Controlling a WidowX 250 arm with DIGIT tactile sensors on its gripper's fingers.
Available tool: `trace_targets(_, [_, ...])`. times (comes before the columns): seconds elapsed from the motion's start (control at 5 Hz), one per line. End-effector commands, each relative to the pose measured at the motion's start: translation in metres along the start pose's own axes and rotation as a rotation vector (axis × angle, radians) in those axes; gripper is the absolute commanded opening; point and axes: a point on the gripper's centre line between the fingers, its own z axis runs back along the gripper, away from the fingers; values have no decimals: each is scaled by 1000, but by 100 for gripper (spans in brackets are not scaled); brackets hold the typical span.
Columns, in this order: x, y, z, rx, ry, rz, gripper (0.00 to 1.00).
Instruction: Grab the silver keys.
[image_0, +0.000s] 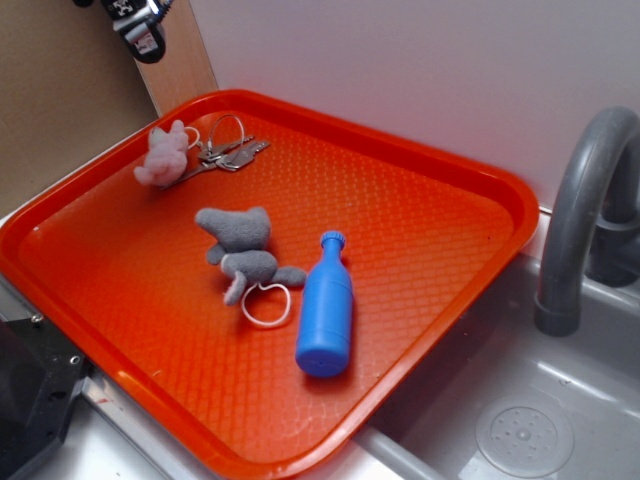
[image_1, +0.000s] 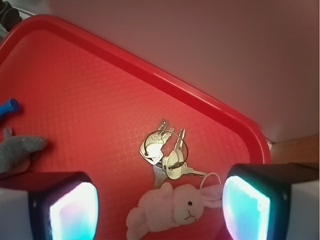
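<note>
The silver keys (image_0: 230, 152) lie on the red tray (image_0: 420, 220) near its far left corner, a flat bunch on a thin wire ring. In the wrist view the silver keys (image_1: 167, 152) sit just ahead of my gripper (image_1: 160, 212). A small pink plush rabbit (image_1: 175, 210) lies between my two wide-apart fingertips, touching the keys. My gripper (image_0: 135, 25) hangs high above that corner, open, holding nothing.
A grey plush toy (image_0: 242, 250) with a white ring (image_0: 266, 305) lies mid-tray, beside a blue bottle (image_0: 326, 308) on its side. The pink plush (image_0: 162, 157) lies left of the keys. A white wall stands behind the tray. A grey faucet (image_0: 580, 210) and sink (image_0: 520, 430) are at the right.
</note>
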Motion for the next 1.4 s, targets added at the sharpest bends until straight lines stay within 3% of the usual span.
trace_targets(0.0, [3,9,17,55,-32,-5,100])
trace_targets(0.4, [38,23,-23,40,97,-380,100])
trace_targets(0.6, [41,33,-48,1,161,-500,100])
trace_targets(1.2, [23,23,-77,-82,185,-602,100])
